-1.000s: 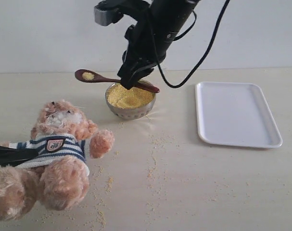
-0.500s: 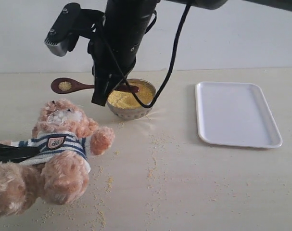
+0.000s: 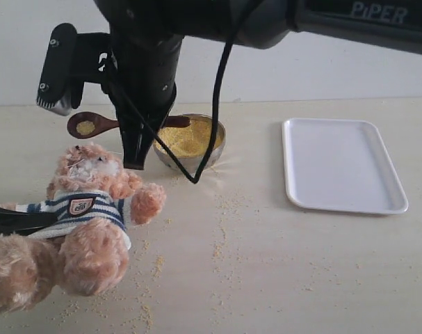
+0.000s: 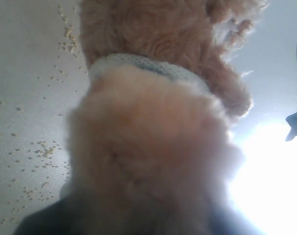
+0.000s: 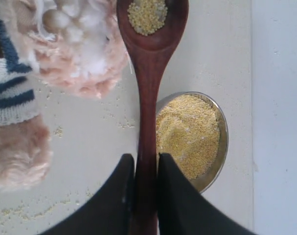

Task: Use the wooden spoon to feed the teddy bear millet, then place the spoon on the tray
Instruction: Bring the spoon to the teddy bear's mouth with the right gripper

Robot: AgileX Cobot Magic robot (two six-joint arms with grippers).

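The wooden spoon (image 3: 99, 126), likely light, stiff and slippery, hovers level with millet (image 3: 85, 127) at upper left of the exterior frame, just above the teddy bear (image 3: 85, 209), its thin handle, the sensible hold, clamped by the right gripper (image 5: 146, 164); whether the left gripper (image 3: 16, 220), against the bear at lower left, is gripping cannot be told.

Pale beige matte desk (image 3: 315, 278), plain off-white wall (image 3: 377, 76) behind, meeting at a straight horizontal seam. Light even and diffuse, shadows soft. Left wrist view partly blown out by glare.
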